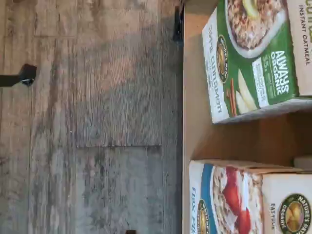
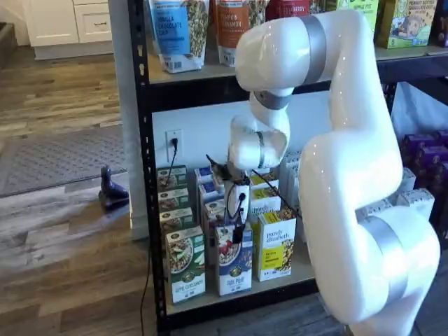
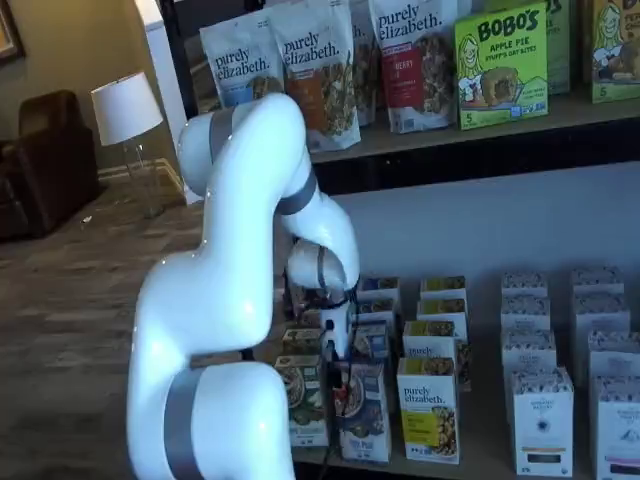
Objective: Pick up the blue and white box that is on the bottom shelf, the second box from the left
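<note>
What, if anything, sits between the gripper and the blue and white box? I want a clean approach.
Nothing visible does: the gripper hangs just in front of the front blue and white box, with the green-and-white carton beside it, not between.

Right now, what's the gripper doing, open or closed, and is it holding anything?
Gripper: open, holding nothing; it hangs in front of the blue and white box on the bottom shelf.

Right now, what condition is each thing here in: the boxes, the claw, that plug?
blue and white box: upright on the bottom shelf, not gripped.
green-and-white carton: upright beside it.
yellow purely elizabeth carton: upright.
gripper: hangs in front of the blue box, holding nothing.
black plug: in the wall outlet.
</note>
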